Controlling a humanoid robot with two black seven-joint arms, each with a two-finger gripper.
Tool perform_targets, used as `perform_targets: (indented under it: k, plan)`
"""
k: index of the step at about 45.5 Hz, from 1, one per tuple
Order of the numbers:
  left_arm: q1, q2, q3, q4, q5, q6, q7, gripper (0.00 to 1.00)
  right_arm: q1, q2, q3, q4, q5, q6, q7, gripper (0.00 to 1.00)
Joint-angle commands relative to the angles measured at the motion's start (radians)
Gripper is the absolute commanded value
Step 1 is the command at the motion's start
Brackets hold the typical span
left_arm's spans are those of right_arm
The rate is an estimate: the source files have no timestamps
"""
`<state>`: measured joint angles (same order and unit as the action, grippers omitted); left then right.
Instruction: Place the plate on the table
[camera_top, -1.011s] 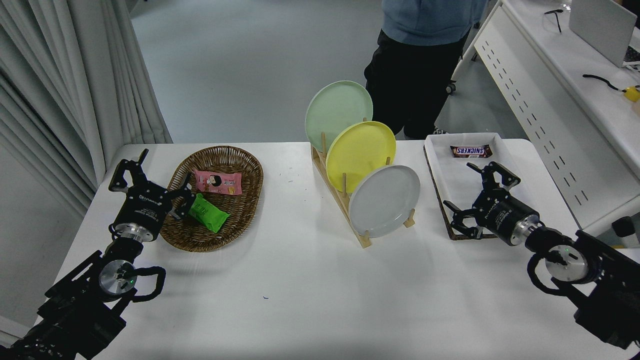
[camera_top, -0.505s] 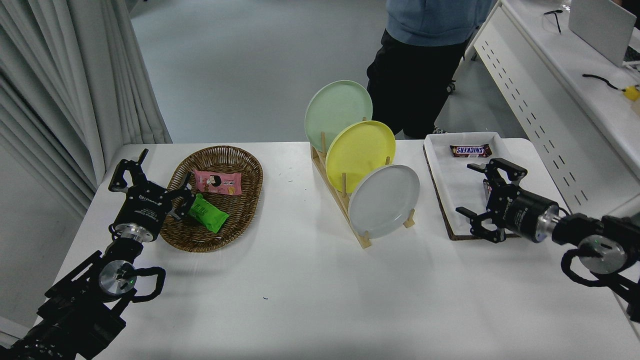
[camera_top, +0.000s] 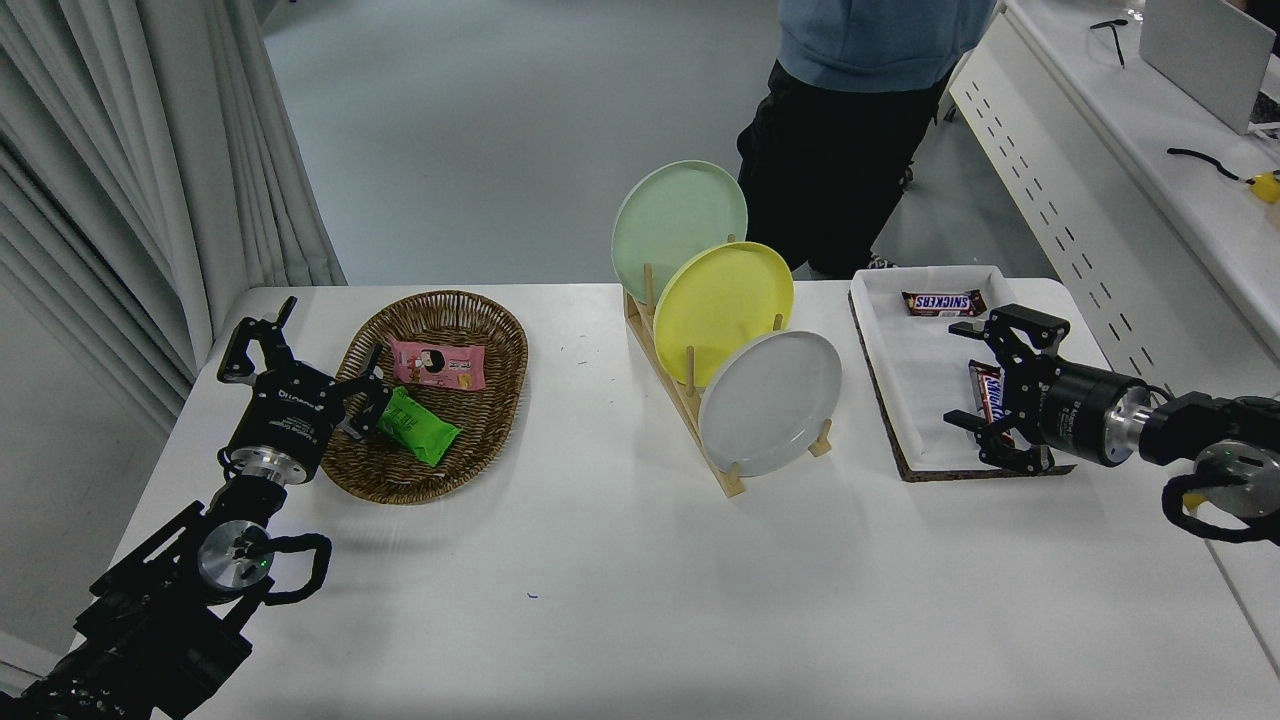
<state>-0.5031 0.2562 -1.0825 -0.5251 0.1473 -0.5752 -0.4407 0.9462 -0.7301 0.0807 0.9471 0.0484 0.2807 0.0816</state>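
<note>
The light grey plate (camera_top: 770, 402) stands on edge in the front slot of a wooden rack (camera_top: 690, 415) on the white table (camera_top: 620, 600). Behind it in the rack stand a yellow plate (camera_top: 722, 308) and a pale green plate (camera_top: 678, 215). My right gripper (camera_top: 975, 375) is open and empty, pointing left, over the white tray (camera_top: 915, 375), well to the right of the grey plate. My left gripper (camera_top: 300, 350) is open and parked at the left beside the wicker basket.
A wicker basket (camera_top: 430, 395) at the left holds a pink snack pack (camera_top: 436, 364) and a green one (camera_top: 415, 427). The tray holds two Snickers bars (camera_top: 943, 302). A person (camera_top: 850, 120) stands at the far side. A white desk (camera_top: 1130, 170) stands at the right.
My right arm has swung up and to the right, and its gripper has turned to point left over the tray. The plates and the left arm have not moved.
</note>
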Motion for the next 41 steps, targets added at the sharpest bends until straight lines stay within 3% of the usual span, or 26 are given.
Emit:
perform_targets:
  k: [1, 22, 41]
  plan:
    - [0.000, 0.000, 0.000, 0.000, 0.000, 0.000, 0.000, 1.00, 0.049, 0.024, -0.019, 0.002, 0.079, -0.093, -0.020, 1.00]
    - [0.000, 0.000, 0.000, -0.001, 0.000, 0.000, 0.000, 1.00, 0.075, 0.115, -0.038, -0.007, 0.171, -0.205, -0.175, 1.00]
    - [0.000, 0.000, 0.000, 0.000, 0.000, 0.000, 0.000, 1.00, 0.117, 0.146, -0.065, 0.042, 0.159, -0.221, -0.177, 1.00]
